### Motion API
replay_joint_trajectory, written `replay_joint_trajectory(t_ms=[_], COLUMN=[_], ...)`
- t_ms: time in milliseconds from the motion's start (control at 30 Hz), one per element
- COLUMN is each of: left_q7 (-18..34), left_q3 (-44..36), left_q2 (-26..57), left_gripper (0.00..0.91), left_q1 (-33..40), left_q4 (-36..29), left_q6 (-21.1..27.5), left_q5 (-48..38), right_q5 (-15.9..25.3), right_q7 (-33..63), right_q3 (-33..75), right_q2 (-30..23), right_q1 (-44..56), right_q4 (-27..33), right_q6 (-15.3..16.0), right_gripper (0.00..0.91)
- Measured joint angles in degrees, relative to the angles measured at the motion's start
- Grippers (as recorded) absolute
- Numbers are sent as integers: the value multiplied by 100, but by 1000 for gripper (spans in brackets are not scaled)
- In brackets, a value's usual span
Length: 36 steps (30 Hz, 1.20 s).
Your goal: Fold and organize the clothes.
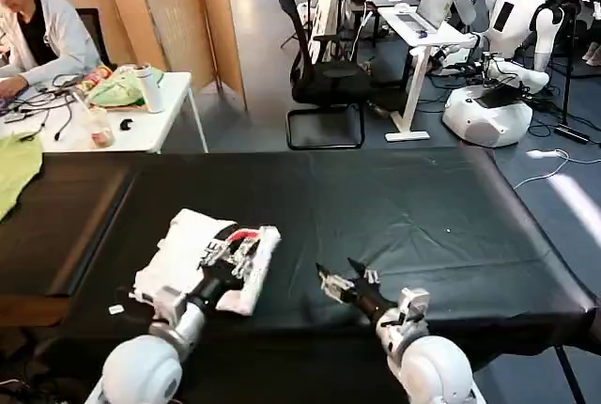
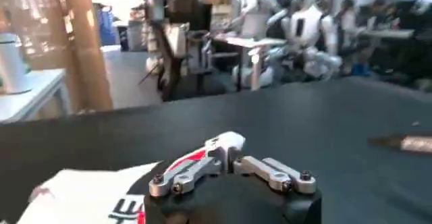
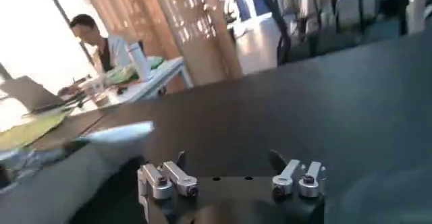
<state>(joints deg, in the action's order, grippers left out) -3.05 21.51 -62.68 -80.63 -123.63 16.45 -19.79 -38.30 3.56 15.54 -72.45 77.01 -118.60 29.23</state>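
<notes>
The left hand (image 1: 246,246) is pinching the folded T-shirt (image 1: 192,256) near the bench's (image 1: 423,216) front edge; the right hand (image 1: 340,275) is hovering beside it, open

You're in a robotics lab: white humanoid robots (image 1: 512,19) stand behind, with office chairs (image 1: 324,75), desks (image 1: 423,38) and a black-covered worktop (image 1: 423,225).

Tabletop (image 1: 423,207) bare right of and beyond folded T-shirt (image 1: 188,249); lime-green cloth (image 1: 14,169) occupies far-left edge.
</notes>
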Motion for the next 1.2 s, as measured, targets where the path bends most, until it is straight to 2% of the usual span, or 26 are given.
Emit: replay_joint_trajectory(t_ms=[100, 167, 300, 400, 500, 567, 633, 700, 800, 900, 1000, 1033, 1067, 1100, 1200], left_q7=[-141, -143, -114, -106, -81, -38, -11, -4, -1, 10, 43, 61, 70, 82, 145], left_q3=[89, 164, 317, 435, 531, 584, 655, 729, 855, 977, 1049, 1060, 1066, 1071, 1073], left_q2=[88, 140, 166, 143, 107, 85, 66, 43, 16, -20, -58, -67, -72, -75, -94], left_gripper=[878, 878, 878, 878, 878, 878, 878, 878, 878, 878, 878, 878, 878, 878, 878], left_q1=[-51, -96, -214, -320, -407, -463, -531, -598, -703, -792, -843, -863, -875, -883, -890], left_q4=[-33, -81, -136, -172, -207, -242, -283, -311, -371, -418, -420, -418, -408, -389, -320], left_q6=[-317, -404, -534, -600, -628, -632, -633, -638, -643, -650, -659, -663, -665, -665, -700], left_q5=[61, 63, 138, 216, 260, 263, 263, 268, 274, 285, 312, 333, 361, 389, 398], right_q5=[-433, -532, -552, -401, -214, -131, -92, -67, 22, 37, 10, -9, -62, -139, -176], right_q7=[159, 212, 198, 98, 18, -34, -54, -54, -27, 90, 306, 372, 428, 449, 367], right_q3=[-240, -433, -794, -1013, -1185, -1262, -1339, -1402, -1447, -1407, -1246, -1162, -1074, -960, -675], right_q2=[-66, -143, -320, -461, -574, -626, -696, -794, -898, -902, -840, -802, -760, -693, -488], right_q1=[-127, -253, -519, -695, -853, -933, -1032, -1149, -1293, -1397, -1519, -1563, -1617, -1695, -1834], right_q4=[115, 247, 584, 850, 1101, 1237, 1392, 1556, 1731, 1748, 1666, 1634, 1583, 1522, 1396], right_q6=[166, 182, 196, 164, 82, 51, 33, 21, 18, 73, 328, 409, 501, 643, 903], right_gripper=[878, 878, 878, 878, 644, 536, 176, 59, 0, 0, 0, 59, 146, 878, 878])
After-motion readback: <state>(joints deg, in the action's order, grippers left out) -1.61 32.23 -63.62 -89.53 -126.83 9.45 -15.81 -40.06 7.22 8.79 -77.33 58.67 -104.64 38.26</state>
